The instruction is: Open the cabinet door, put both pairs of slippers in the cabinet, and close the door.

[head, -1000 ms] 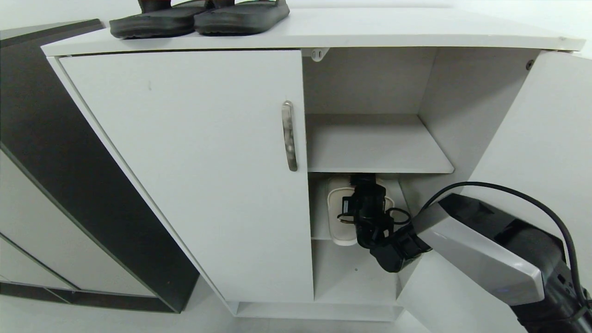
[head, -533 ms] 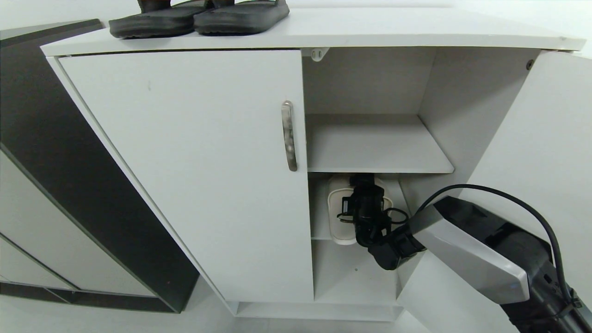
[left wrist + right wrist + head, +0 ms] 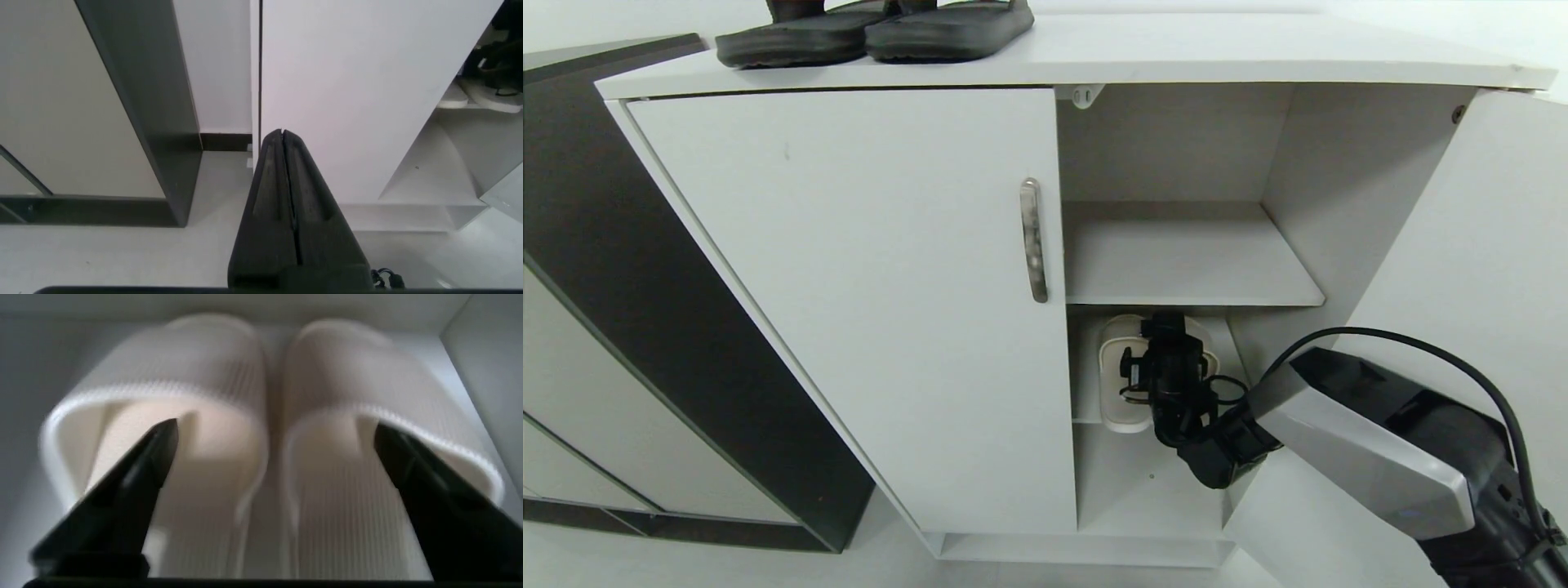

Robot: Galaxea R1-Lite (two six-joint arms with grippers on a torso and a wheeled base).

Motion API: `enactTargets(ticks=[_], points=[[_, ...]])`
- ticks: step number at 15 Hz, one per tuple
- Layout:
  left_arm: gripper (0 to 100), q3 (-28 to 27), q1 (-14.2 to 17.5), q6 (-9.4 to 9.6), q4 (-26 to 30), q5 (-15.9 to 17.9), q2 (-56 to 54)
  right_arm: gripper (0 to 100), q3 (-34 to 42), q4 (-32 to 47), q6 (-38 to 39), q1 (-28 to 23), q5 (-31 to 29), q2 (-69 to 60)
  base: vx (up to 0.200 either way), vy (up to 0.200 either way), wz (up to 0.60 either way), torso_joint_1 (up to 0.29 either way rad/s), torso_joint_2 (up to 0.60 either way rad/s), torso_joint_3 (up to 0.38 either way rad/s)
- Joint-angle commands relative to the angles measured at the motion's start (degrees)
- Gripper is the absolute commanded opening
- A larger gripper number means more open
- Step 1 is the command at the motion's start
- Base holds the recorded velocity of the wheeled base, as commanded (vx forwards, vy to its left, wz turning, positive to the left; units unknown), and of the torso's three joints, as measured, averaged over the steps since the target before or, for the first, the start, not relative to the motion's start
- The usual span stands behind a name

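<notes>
A white pair of slippers [image 3: 1117,384] lies side by side on the lower shelf inside the cabinet [image 3: 1176,49]. My right gripper [image 3: 1164,327] is in that compartment, just before the heels of the white slippers [image 3: 204,416]. The right gripper [image 3: 274,441] is open, one finger out to each side of the pair and nothing held. A black pair of slippers [image 3: 874,33] rests on the cabinet top at the left. My left gripper [image 3: 282,139] is shut and empty, low near the floor before the closed left door [image 3: 368,82].
The cabinet's right door [image 3: 1486,245] stands swung open at the right. The left door [image 3: 849,286] with its metal handle [image 3: 1033,241] is closed. The upper shelf [image 3: 1184,261] is bare. A dark panel [image 3: 621,245] borders the cabinet on the left.
My right gripper has opened under the upper shelf, at the white slippers. The slippers and the left arm have not moved.
</notes>
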State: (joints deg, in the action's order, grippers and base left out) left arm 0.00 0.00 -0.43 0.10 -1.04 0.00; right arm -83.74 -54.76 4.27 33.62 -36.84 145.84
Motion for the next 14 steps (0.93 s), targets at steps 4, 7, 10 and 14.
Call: enactTargets(ticks=[4,7,10,14], points=[[0,0.0,0.0,-0.01,0.0,-0.1,0.1,100,20.9,-8.3,0.0,4.6,-0.5,-13.4,0.0,0.0,0.0,0.0,0.0,0.0],[0,0.0,0.0,0.08,0.0,0.0,0.1,100,35.8,-17.0,0.0,8.2,-0.5,-18.2,0.0,0.0,0.0,0.0,0.0,0.0],[0,0.0,0.0,-0.01,0.0,0.0,0.1,100,40.2,-21.2,-1.5,9.3,-0.6,-18.4,0.0,0.0,0.0,0.0,0.0,0.0],[0,0.0,0.0,0.08,0.0,0.0,0.1,100,39.2,-21.1,-2.8,9.6,-0.5,-17.9,0.0,0.0,0.0,0.0,0.0,0.0]])
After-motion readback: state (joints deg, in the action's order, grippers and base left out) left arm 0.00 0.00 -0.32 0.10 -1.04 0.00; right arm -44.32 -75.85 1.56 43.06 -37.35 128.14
